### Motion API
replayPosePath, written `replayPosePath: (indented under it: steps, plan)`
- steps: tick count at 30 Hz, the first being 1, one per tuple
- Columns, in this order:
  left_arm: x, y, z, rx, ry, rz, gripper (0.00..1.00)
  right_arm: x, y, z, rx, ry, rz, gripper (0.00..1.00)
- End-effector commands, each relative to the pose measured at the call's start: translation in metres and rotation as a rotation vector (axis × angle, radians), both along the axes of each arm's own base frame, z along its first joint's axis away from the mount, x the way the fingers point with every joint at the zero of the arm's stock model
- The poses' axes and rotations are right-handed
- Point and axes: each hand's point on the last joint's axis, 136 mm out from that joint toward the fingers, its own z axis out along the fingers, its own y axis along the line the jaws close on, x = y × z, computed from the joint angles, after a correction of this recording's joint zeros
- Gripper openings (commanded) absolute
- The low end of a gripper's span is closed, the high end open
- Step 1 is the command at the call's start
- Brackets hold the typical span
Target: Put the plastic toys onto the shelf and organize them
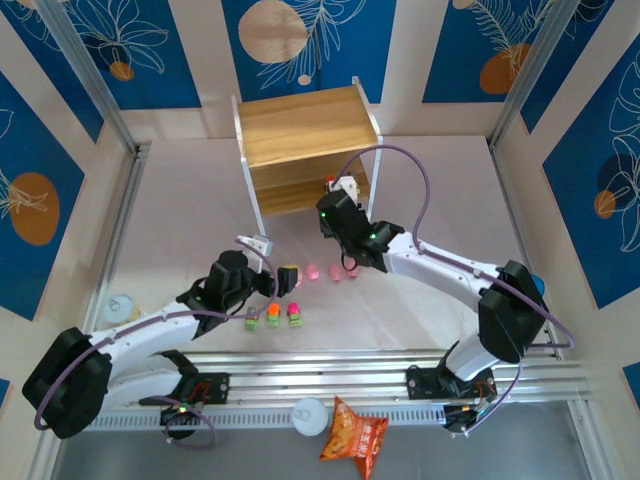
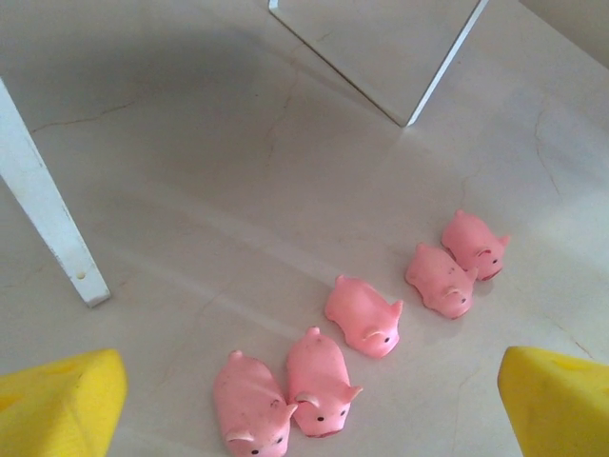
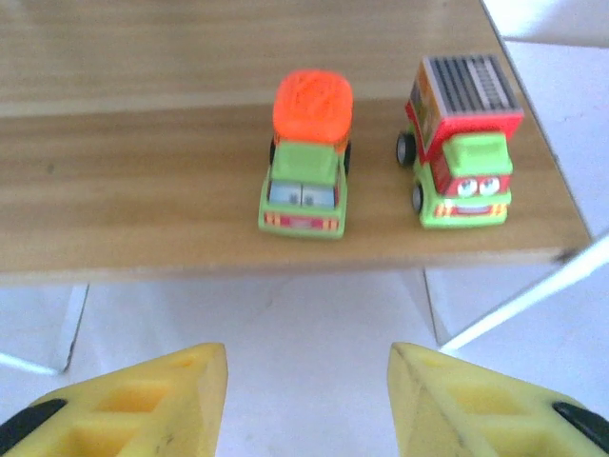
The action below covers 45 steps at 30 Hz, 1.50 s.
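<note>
The shelf (image 1: 305,140) stands at the back of the table. On its lower wooden board (image 3: 143,200) sit two green toy trucks, one with an orange top (image 3: 306,157) and one with a red and dark top (image 3: 461,143). My right gripper (image 3: 309,400) hovers just in front of that board, open with nothing between its yellow fingers (image 3: 162,400). Several pink pigs (image 2: 363,314) lie in a row on the table. My left gripper (image 2: 314,409) hangs over the nearest pigs (image 2: 319,381), wide open and empty. Three more blocky toys (image 1: 272,316) stand beside the left arm.
White shelf legs (image 2: 48,219) rise close to the left gripper. An orange snack bag (image 1: 352,432) and a white round lid (image 1: 310,415) lie by the near rail. A small round object (image 1: 120,307) sits at the left wall.
</note>
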Motion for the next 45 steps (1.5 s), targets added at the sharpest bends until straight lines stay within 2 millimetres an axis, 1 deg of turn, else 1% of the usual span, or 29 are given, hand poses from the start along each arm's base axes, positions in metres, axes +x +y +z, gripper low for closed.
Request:
replayPosePath:
  steps: [1,9,14,18,21,24,26,29,31,34,40,43,45]
  plan:
    - [0.006,0.011,0.003,0.008,-0.006,0.062,1.00,-0.020,-0.007,0.003,0.011,-0.006,-0.026,0.49]
    - [0.003,0.026,0.009,0.062,-0.046,0.139,1.00,-0.063,-0.016,-0.016,-0.005,0.033,-0.005,0.49]
    - [0.000,0.034,0.011,0.117,-0.068,0.179,1.00,-0.087,-0.023,-0.034,-0.018,0.073,0.007,0.49]
    - [-0.007,0.037,0.010,0.142,-0.058,0.200,0.95,-0.105,-0.031,-0.047,-0.042,0.090,0.005,0.50]
    - [-0.015,0.043,0.013,0.166,-0.067,0.223,0.92,-0.114,-0.038,-0.057,-0.043,0.102,0.014,0.50]
    - [-0.025,0.051,0.012,0.182,-0.061,0.240,0.91,-0.120,-0.046,-0.066,-0.052,0.113,0.020,0.51]
    - [-0.033,0.056,0.007,0.189,-0.043,0.251,0.90,-0.123,-0.050,-0.070,-0.056,0.117,0.025,0.52]
    - [-0.046,0.062,-0.004,0.187,-0.013,0.259,0.88,-0.126,-0.053,-0.075,-0.054,0.116,0.043,0.57]
    - [-0.055,0.065,-0.011,0.193,-0.002,0.267,0.83,-0.128,-0.056,-0.078,-0.056,0.114,0.057,0.59]
    - [-0.066,0.070,-0.021,0.204,0.010,0.289,0.79,-0.130,-0.061,-0.084,-0.061,0.114,0.064,0.62]
    - [-0.078,0.071,-0.024,0.227,-0.007,0.318,0.79,-0.133,-0.072,-0.093,-0.078,0.124,0.066,0.71]
    - [-0.083,0.070,-0.026,0.238,-0.010,0.324,0.79,-0.135,-0.074,-0.093,-0.073,0.129,0.070,0.73]
    - [-0.086,0.070,-0.028,0.243,-0.008,0.329,0.78,-0.137,-0.072,-0.092,-0.064,0.136,0.091,0.72]
